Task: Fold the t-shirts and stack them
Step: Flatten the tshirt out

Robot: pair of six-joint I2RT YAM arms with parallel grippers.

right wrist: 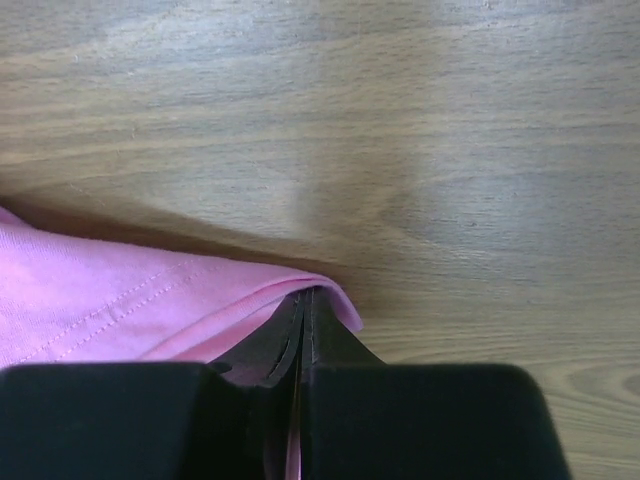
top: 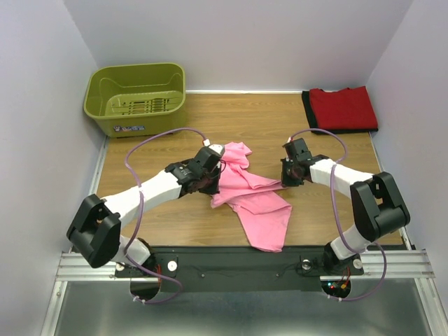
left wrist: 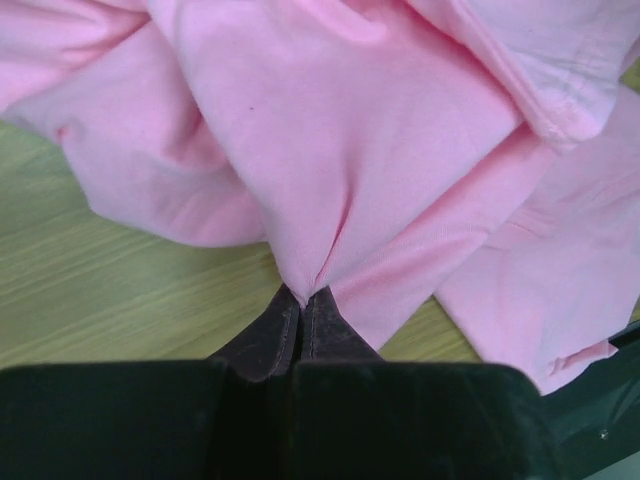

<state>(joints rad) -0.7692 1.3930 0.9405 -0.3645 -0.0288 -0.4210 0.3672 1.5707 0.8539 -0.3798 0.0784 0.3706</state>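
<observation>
Closest to my wrist cams: the left gripper (left wrist: 302, 297) was pinched tight on a bunched fold of the pink t-shirt (left wrist: 330, 150), and the right gripper (right wrist: 305, 297) was clamped on its stitched hem edge. On the wooden table (top: 182, 224) that shirt lay crumpled mid-table between the two grippers. Its long axis ran diagonally from far-left to near-right, with the loose end pointing at the near edge. One olive basket (top: 136, 98) sat far left. One red t-shirt (top: 343, 108) lay folded flat far right, on a black one (top: 306, 110) that showed only as an edge. So three shirts, one basket.
</observation>
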